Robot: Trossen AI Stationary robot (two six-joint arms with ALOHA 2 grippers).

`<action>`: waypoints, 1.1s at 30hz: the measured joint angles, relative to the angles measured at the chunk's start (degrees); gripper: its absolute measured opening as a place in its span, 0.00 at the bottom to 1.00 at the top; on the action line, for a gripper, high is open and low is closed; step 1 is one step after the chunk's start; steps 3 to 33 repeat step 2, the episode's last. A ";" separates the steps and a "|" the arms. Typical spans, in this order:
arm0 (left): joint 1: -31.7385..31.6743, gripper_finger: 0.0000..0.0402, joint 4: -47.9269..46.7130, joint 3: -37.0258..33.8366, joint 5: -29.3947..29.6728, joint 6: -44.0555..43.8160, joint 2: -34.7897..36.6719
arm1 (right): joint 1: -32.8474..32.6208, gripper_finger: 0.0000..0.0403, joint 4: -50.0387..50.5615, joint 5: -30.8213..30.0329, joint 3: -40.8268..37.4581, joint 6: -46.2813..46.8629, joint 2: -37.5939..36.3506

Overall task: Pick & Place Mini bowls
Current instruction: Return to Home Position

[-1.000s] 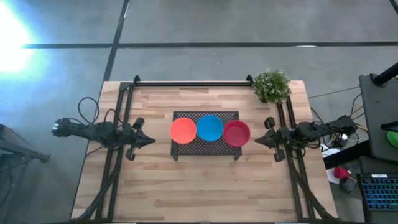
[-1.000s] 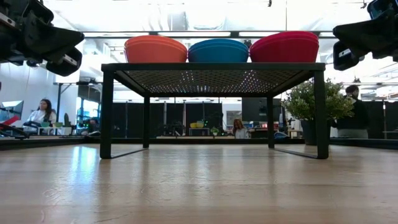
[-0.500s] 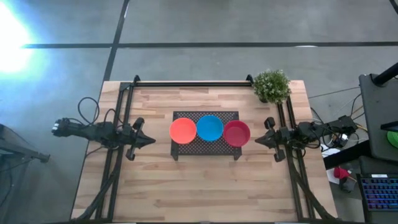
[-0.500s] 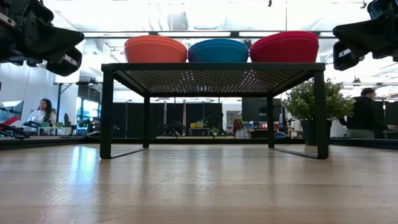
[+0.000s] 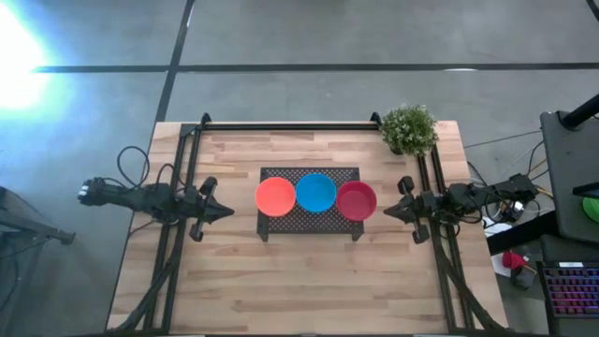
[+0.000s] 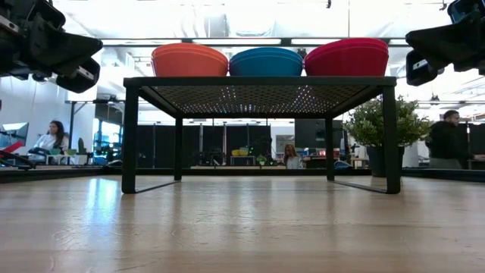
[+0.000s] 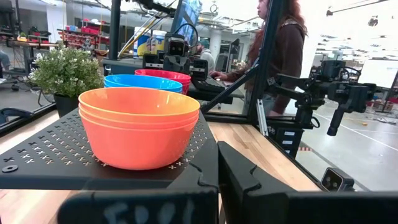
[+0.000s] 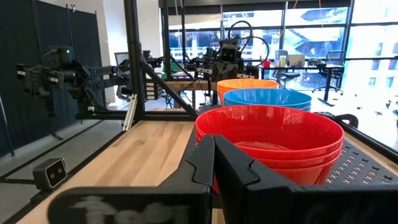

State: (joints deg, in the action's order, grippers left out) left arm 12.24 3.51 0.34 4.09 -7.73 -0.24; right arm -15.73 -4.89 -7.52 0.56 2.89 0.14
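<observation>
My left pincer [image 5: 223, 212] hangs just off one short end of the rack [image 5: 309, 225] and my right pincer [image 5: 389, 212] off the other. Both are clear of it, tips facing each other, fingers pressed together on nothing. Between them, on the rack's top, the bowls sit in a row that runs straight from one pincer to the other: the orange stack [image 5: 275, 197] nearest the left pincer, the blue stack [image 5: 316, 192] in the middle, the red stack [image 5: 356, 200] nearest the right. All stand upright, mouths up; being round, they have no long axis of their own. From above each stack reads as a single bowl. My wrist cameras show nested rims, three on the orange. I cannot count the blue, which is mostly hidden behind its neighbour from either side. In the low view the rack's edge hides the bowls' feet, and both arms are cut off at the sides. A plant [image 5: 409, 128] stands at the table [image 5: 309, 281] corner beyond the right pincer.
</observation>
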 joint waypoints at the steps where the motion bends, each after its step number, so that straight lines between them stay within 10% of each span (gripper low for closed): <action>1: 0.00 0.00 -0.01 0.00 -0.01 0.00 0.01 | -0.01 0.02 0.00 -0.01 0.00 -0.06 0.00; 33: 0.00 0.00 0.00 0.00 0.00 0.00 0.00 | 0.00 0.02 -0.01 -0.01 0.00 -0.05 0.00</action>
